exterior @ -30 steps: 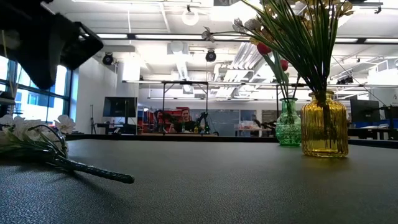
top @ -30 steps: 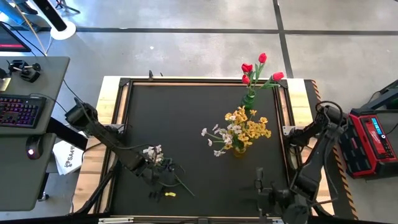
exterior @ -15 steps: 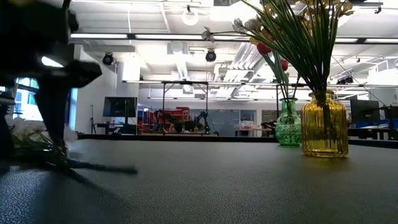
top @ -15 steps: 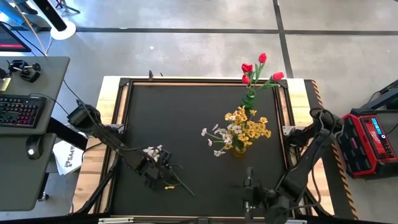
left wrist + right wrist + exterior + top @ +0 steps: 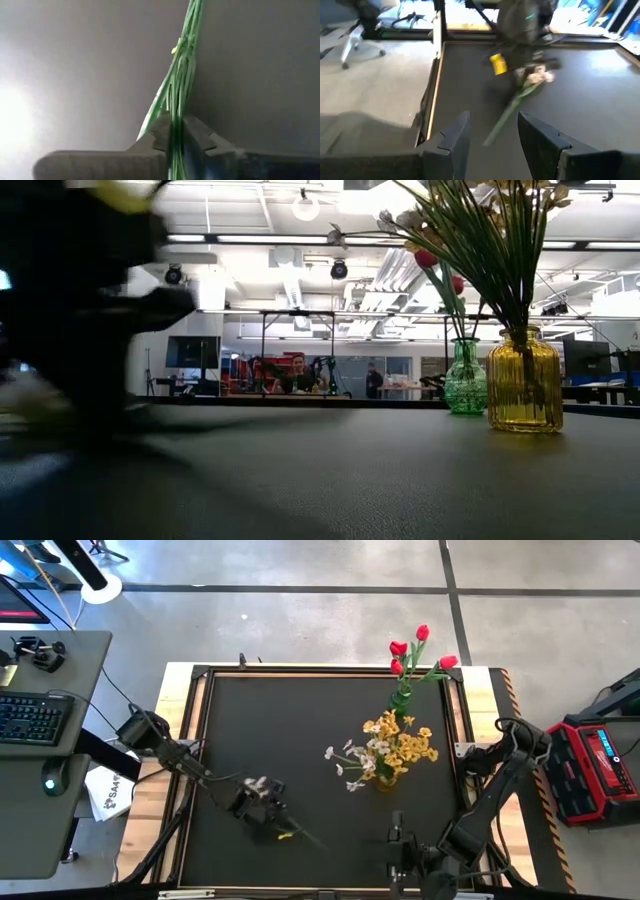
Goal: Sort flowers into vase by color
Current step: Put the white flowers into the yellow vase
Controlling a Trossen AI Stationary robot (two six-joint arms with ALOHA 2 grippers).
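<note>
Two vases stood on my dark bench [image 5: 300, 740]: the green vase [image 5: 400, 700] at the far edge with the red flowers [image 5: 415, 648], and nearer me the yellow vase [image 5: 386, 781] with yellow flowers [image 5: 405, 745] and white ones mixed in. My left pincer [image 5: 172, 132] was clamped on the green stem of a white flower spray [image 5: 262, 786] at the near-left of the bench, well apart from both vases. To do this well, I judged I should lift it straight up until the stem tip cleared the bench, keeping the grip firm so the thin stem did not twist. My right pincer [image 5: 490, 135] waited half-spread and empty near the front edge.
</note>
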